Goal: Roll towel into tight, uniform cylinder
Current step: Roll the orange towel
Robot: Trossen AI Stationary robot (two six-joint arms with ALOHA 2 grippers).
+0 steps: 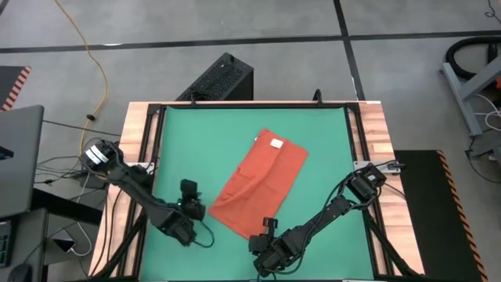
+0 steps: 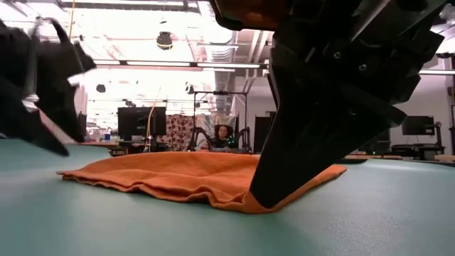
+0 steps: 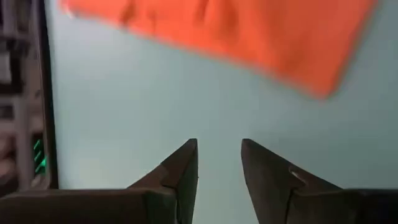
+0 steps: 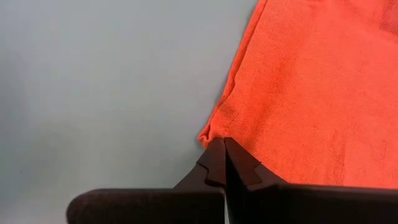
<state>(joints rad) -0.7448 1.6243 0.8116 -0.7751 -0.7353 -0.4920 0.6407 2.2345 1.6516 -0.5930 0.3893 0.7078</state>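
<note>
The towel [image 1: 260,184] lies flat mid-mat, soft, light and floppy; best taken along its near edge. The right tool [image 4: 225,147] is clenched on its near corner. The left tool [image 3: 219,163] stands released just left.

In the low view the right pincer [image 2: 266,195] blocks part of the towel [image 2: 178,174], and its upper body runs off the top edge. The left wrist view shows the towel blurred and cut by the top edge.
</note>
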